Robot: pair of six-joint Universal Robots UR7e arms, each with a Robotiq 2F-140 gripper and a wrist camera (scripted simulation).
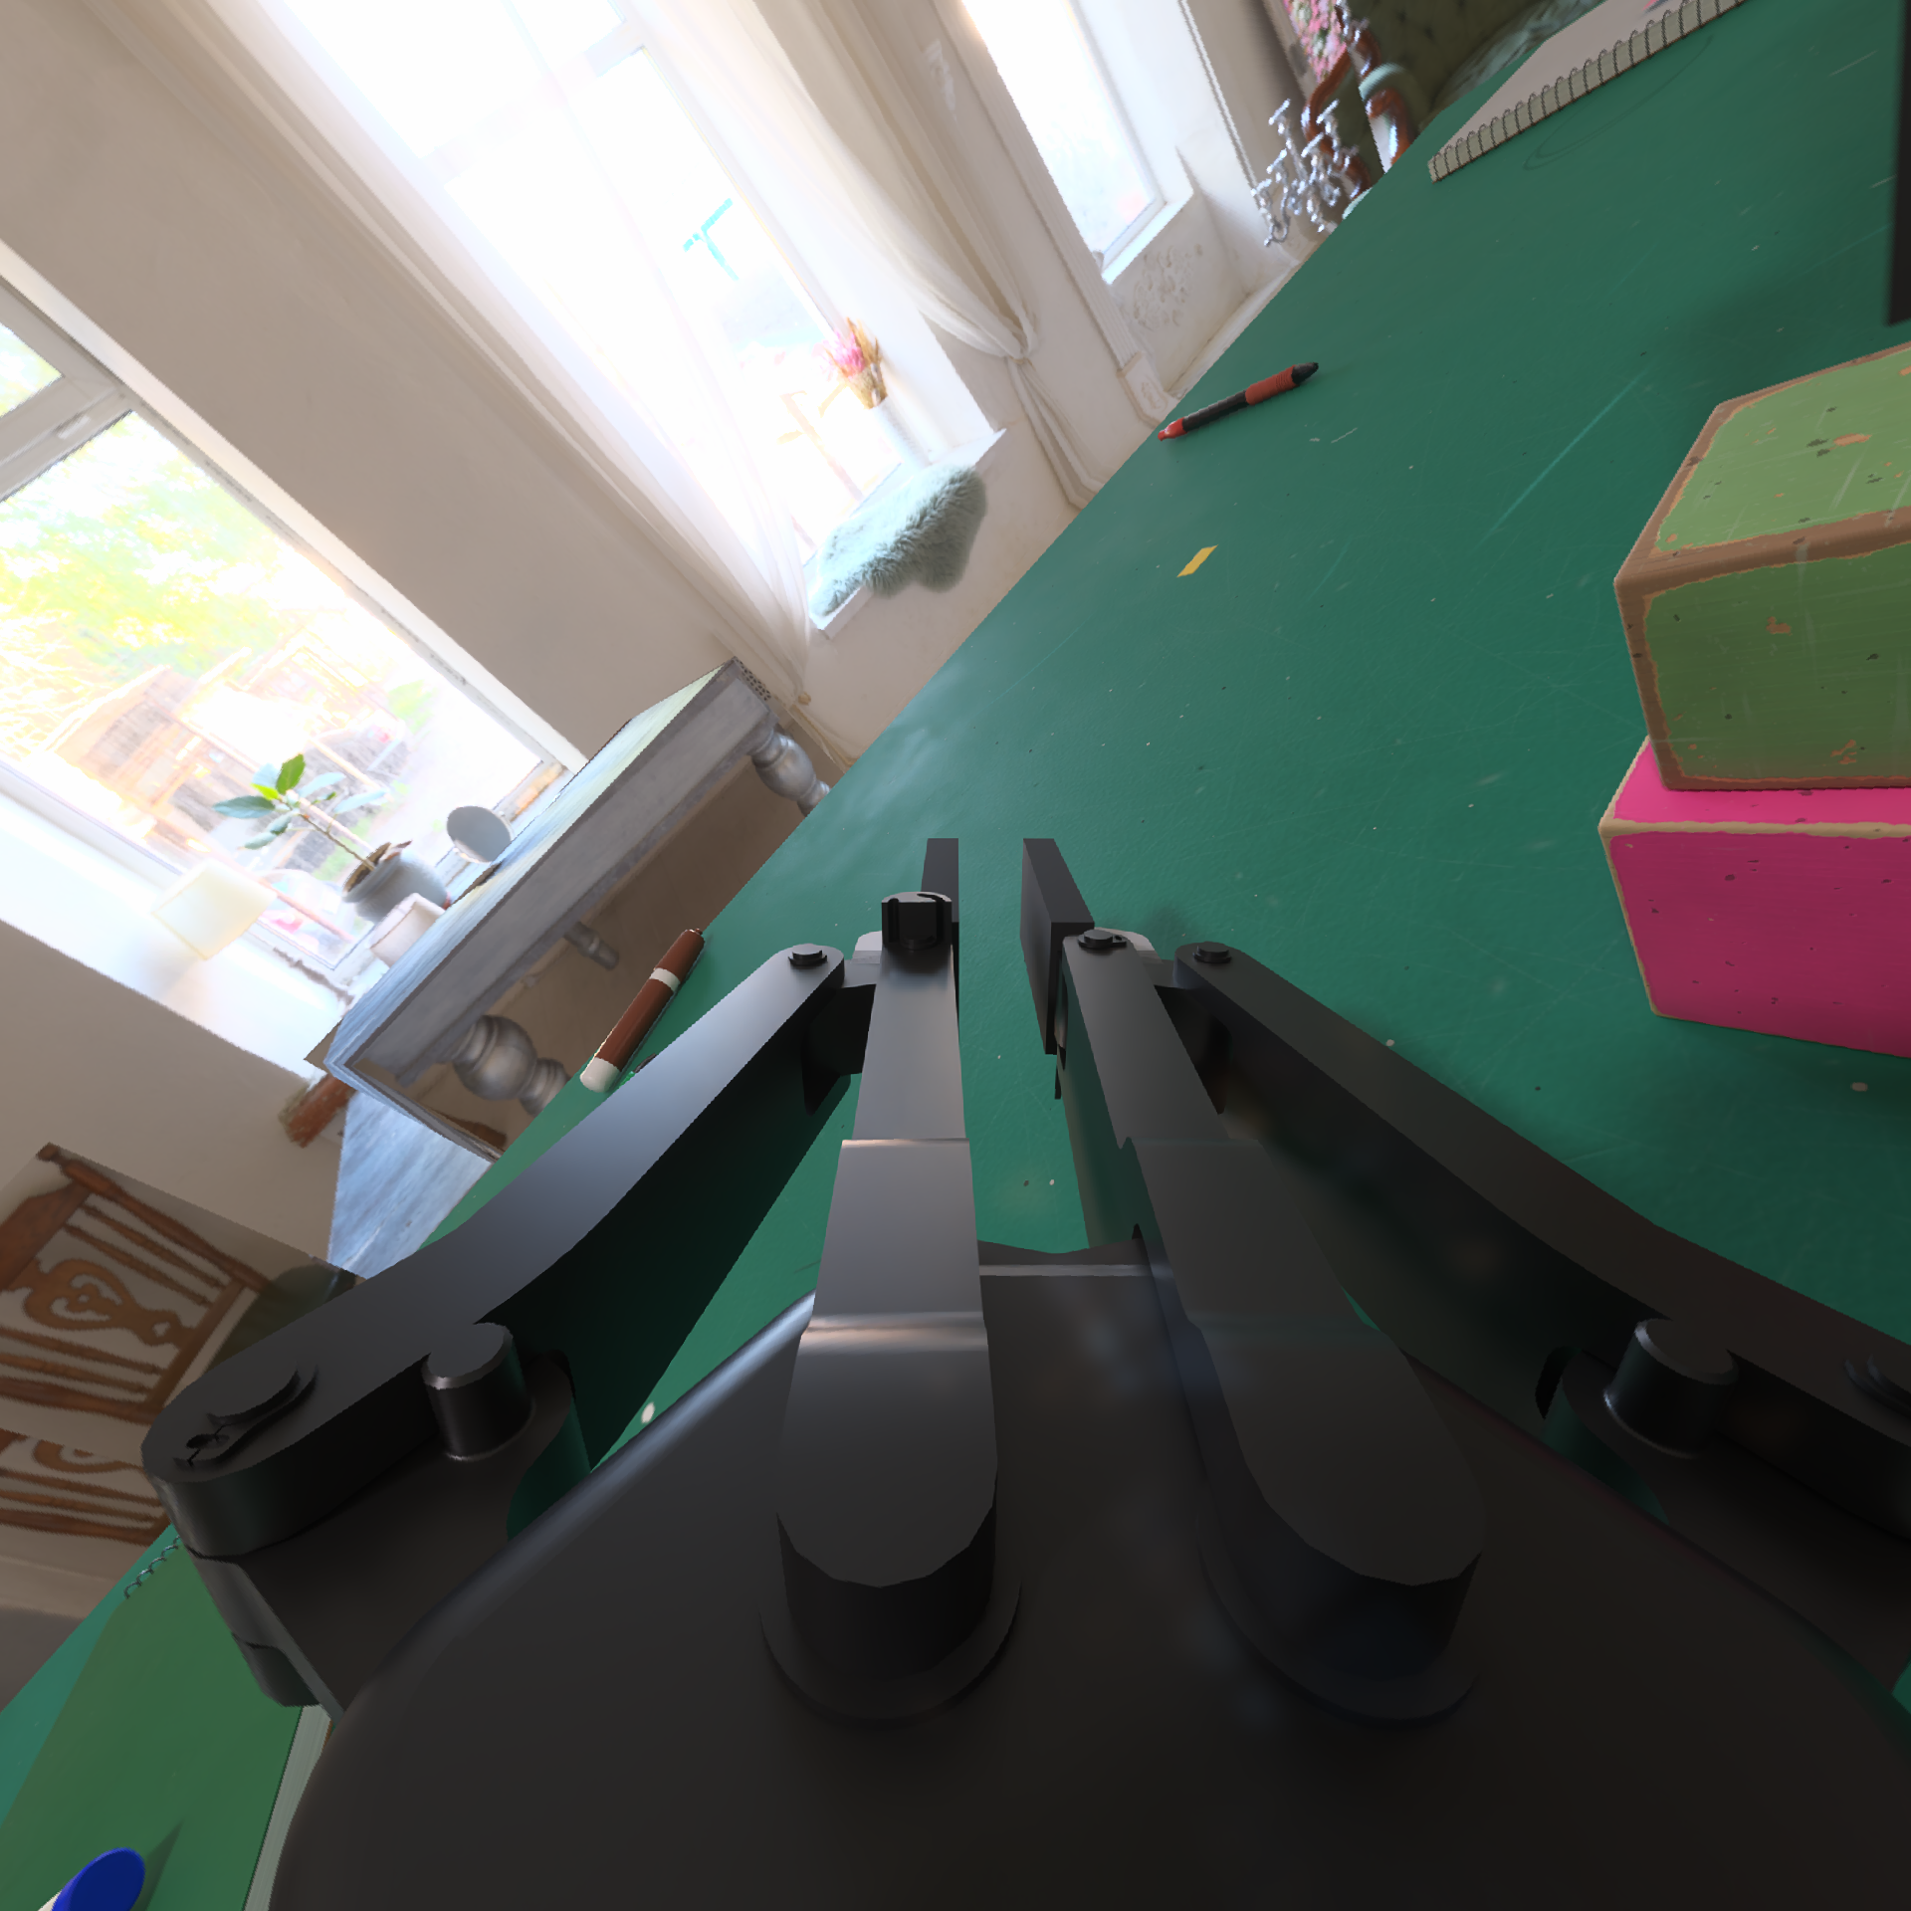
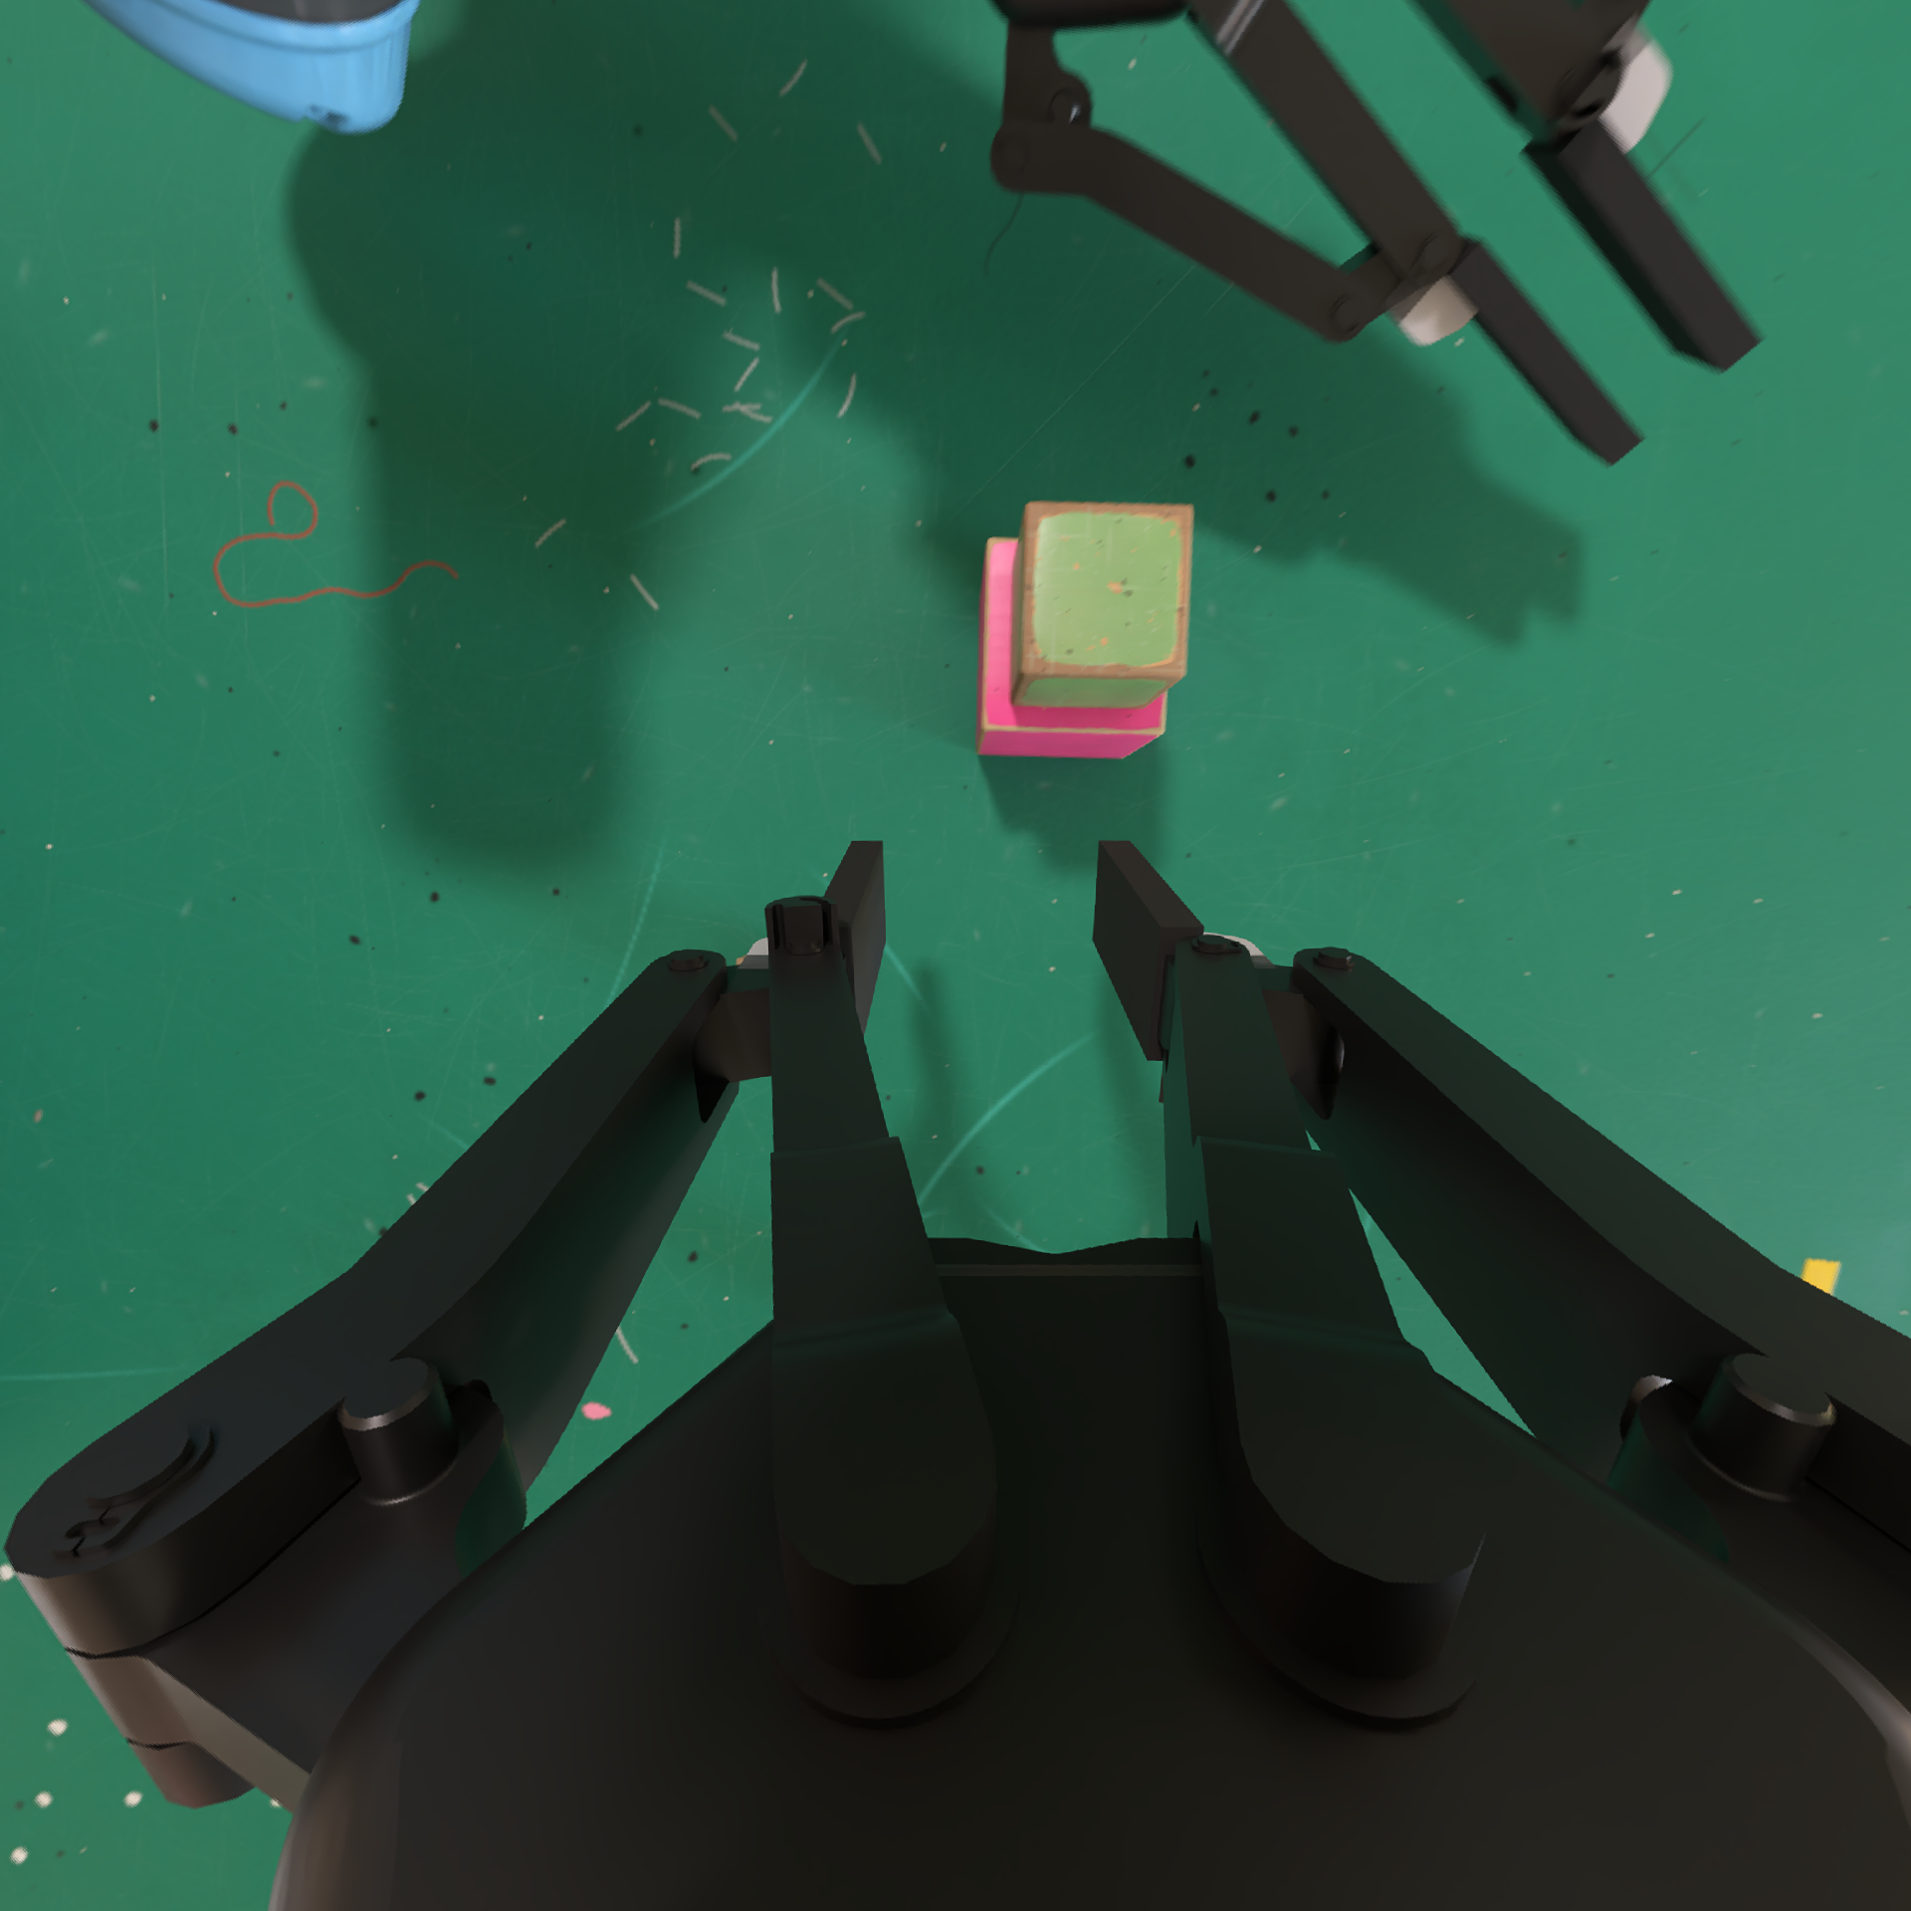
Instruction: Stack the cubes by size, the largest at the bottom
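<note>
A green cube (image 2: pixel 1106 589) sits on a larger pink cube (image 2: pixel 1065 729) on the green table; its top is shifted toward one corner of the pink one. The stack also shows at the right edge of the left wrist view, green cube (image 1: pixel 1799 579) on pink cube (image 1: pixel 1758 910). My right gripper (image 2: pixel 988 858) is open and empty, high above the table just short of the stack. My left gripper (image 1: pixel 990 863) is nearly shut with a narrow gap, empty, low beside the stack. It also shows in the right wrist view (image 2: pixel 1675 403).
A red pen (image 1: pixel 1241 398), a brown marker (image 1: pixel 643 1008) near the table edge and a spiral notebook (image 1: pixel 1572 83) lie on the table. A blue container (image 2: pixel 279 52) is at the top left of the right wrist view.
</note>
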